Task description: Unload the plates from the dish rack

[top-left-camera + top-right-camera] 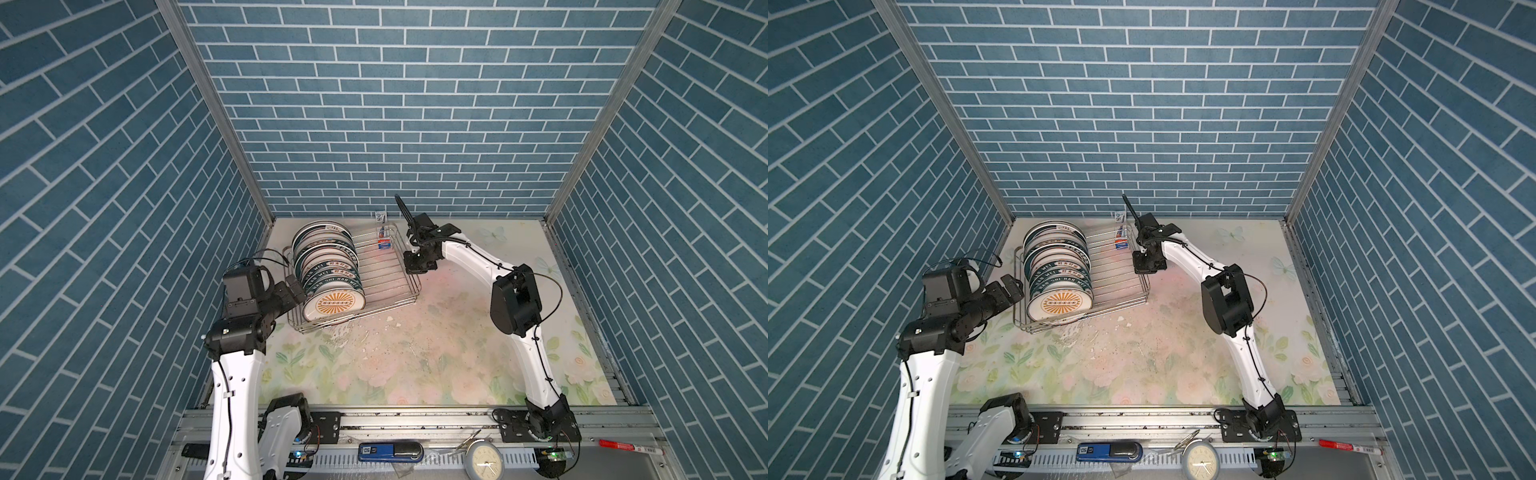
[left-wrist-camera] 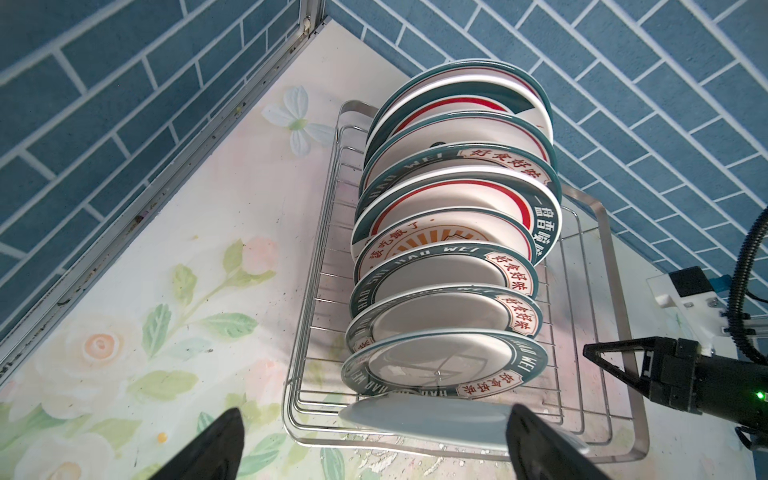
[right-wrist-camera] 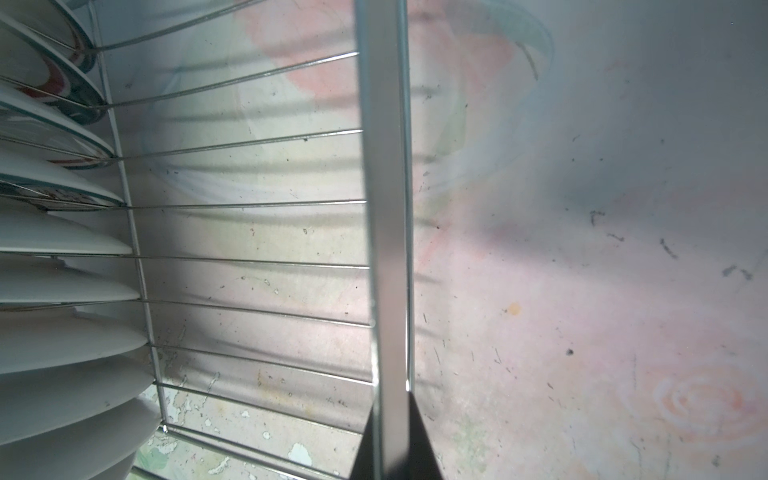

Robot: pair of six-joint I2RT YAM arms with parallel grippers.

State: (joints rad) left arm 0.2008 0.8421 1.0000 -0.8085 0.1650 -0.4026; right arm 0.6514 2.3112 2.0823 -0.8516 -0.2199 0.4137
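Both top views: the dish rack (image 1: 386, 270) sits at the back of the floral tabletop (image 1: 415, 357), close to the tiled rear wall (image 1: 395, 124). The plates (image 1: 328, 266) stand on edge in a row down its left half, and the front one shows an orange sunburst. The right half is bare wire. The left gripper (image 1: 297, 289) hangs just beside the rack's front-left corner, next to that front plate. The right gripper (image 1: 414, 266) points down onto the rack's right-hand rim. On the front rail (image 1: 1142, 419) lie a small clock (image 1: 1202, 461) and a red marker (image 1: 1345, 446).

Left wrist view: the left gripper (image 2: 376, 411) is spread wide w/ nothing held. Its black fingers (image 2: 216, 449) sit either side of the nearest plate's pale edge; can't tell if they touch it. Beyond it, plates (image 2: 449, 266) w/ teal lettered rims and red characters lean back in the dish rack (image 2: 615, 291). The right gripper (image 2: 598, 359) sits across the far side band.

Right wrist view: the right gripper (image 3: 390, 440) is clamped tight on the flat metal band of the dish rack (image 3: 384, 208). White plate backs (image 3: 62, 353) fan out inside the wires, w/ scuffed pink tabletop (image 3: 582, 291) outside.
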